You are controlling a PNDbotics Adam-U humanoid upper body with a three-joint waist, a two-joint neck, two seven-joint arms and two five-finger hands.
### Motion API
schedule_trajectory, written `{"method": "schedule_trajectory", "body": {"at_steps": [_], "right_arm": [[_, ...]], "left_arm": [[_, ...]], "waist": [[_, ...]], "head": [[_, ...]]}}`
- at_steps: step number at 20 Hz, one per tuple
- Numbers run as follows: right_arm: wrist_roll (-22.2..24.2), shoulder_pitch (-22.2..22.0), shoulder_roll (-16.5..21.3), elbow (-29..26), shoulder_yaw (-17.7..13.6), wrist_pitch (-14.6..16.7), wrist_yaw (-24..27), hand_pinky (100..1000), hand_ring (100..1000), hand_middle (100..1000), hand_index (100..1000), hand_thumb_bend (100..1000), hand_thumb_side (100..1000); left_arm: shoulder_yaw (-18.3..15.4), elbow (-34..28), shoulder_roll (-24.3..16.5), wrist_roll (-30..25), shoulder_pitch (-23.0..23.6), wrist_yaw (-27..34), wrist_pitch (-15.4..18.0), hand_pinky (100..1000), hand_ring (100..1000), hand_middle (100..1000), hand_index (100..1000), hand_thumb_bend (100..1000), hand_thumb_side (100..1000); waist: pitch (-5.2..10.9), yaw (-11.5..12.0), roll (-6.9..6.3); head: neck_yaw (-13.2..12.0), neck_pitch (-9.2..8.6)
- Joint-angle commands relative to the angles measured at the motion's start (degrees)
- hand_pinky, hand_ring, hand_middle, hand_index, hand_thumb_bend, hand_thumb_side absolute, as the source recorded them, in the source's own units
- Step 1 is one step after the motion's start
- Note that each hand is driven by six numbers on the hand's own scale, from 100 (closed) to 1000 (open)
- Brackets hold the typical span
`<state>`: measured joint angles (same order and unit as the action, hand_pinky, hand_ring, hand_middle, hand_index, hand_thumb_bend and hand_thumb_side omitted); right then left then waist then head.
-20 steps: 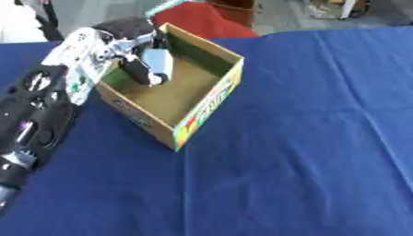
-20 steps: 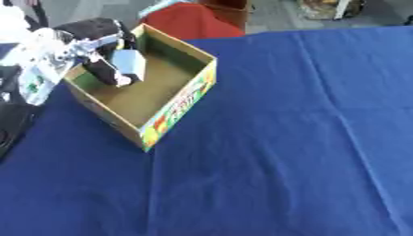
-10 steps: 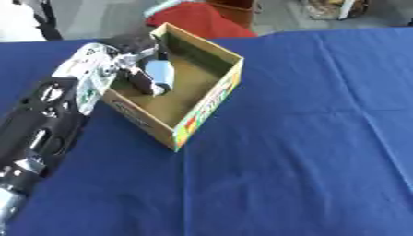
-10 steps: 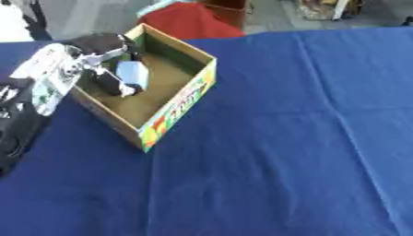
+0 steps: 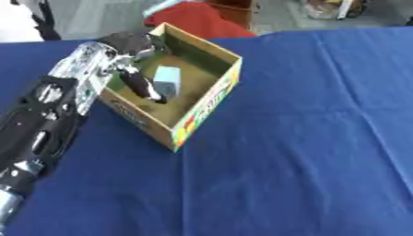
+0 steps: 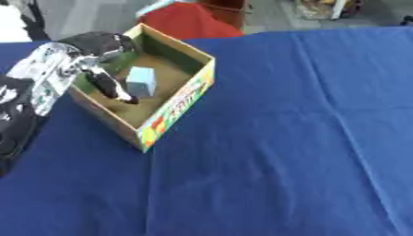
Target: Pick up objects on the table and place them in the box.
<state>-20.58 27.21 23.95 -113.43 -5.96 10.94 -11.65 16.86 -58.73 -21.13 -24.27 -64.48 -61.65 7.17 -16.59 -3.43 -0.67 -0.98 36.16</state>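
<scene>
**Left robot hand over the box, pale blue block inside**

Nearest, the lower and right parts of the frame show only the dark blue cloth of the counter [image 5: 306, 138], creased in a few long folds. The robot's left arm runs up the left edge, black with silver parts.

Toward the upper left sits the open cardboard box [image 5: 211, 103], turned so one corner points to the lower middle of the frame; its long axis runs from lower left to upper right, and its near outer wall carries red, yellow and green print. The left robot hand [image 5: 129, 50] reaches over the box's left wall, fingers [image 6: 113, 90] hanging relaxed into the box, holding nothing. A small pale blue block [image 6: 140, 81] lies on the box floor just beside those fingers; whether they touch is unclear.

Beyond the counter's far edge are a red shape [image 5: 193, 18] and a grey floor.
</scene>
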Motion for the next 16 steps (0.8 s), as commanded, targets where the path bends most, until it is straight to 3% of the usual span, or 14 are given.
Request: {"method": "schedule_trajectory", "body": {"at_steps": [1,7,9,16], "right_arm": [[-0.08,0.38,0.66,-1.16,-0.43,-0.05,0.26,698,742,859,789,100,1000],[-0.22,0.05,0.97,-1.16,-0.59,-0.04,0.13,699,743,858,789,100,1000],[-0.34,-0.03,1.19,-1.16,-0.71,-0.02,0.02,700,743,856,790,100,1000],[-0.90,-0.20,2.12,-1.16,-1.08,0.17,-0.46,704,745,853,791,100,1000]], "left_arm": [[-0.88,-3.76,-1.81,0.78,-1.13,3.00,-1.27,764,819,767,877,436,423],[-0.87,-16.85,-5.05,0.67,-0.32,11.36,-5.90,643,699,654,779,177,412],[-1.00,-23.10,-7.29,0.29,0.84,14.82,-7.60,632,683,638,766,137,424],[-4.61,-45.04,-15.69,3.67,8.96,26.77,-14.68,604,644,606,753,153,483]], "waist": [[1.61,0.13,0.12],[2.36,0.68,-0.08],[2.64,0.90,-0.21],[3.87,1.78,-0.34]], "head": [[-0.01,0.41],[0.32,1.20],[0.52,1.51],[1.41,2.29]]}}
